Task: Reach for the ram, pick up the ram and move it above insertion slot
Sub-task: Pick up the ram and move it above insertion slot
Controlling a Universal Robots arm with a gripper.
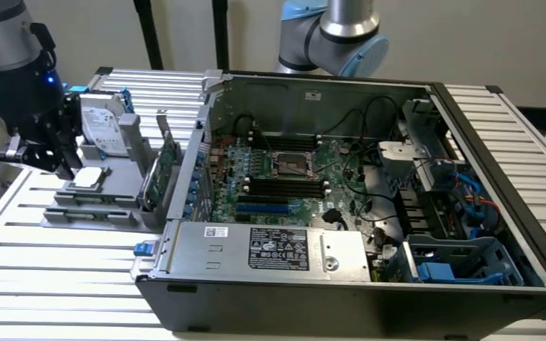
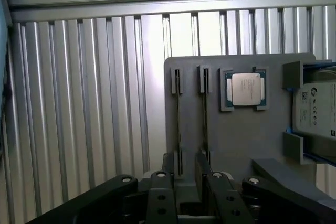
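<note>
Two thin ram sticks stand edge-on in narrow slots of a grey holder (image 2: 236, 140); one ram stick (image 2: 178, 124) runs straight toward my gripper (image 2: 185, 174) and the other (image 2: 205, 124) lies beside it. The dark fingertips (image 2: 169, 167) sit either side of the near end of the first stick with a small gap between them, nothing held. In the exterior view my gripper (image 1: 43, 158) hangs over the holder (image 1: 93, 206), at that view's left. The motherboard's long black slots (image 1: 287, 188) lie inside the open computer case (image 1: 368, 284).
On the holder also sit a square silver processor (image 2: 245, 88), a silver hard drive (image 1: 100, 124) and a tall green expansion card (image 1: 166, 167). A second arm's base (image 1: 335, 35) stands behind the case. A ribbed metal table (image 1: 55, 263) carries everything.
</note>
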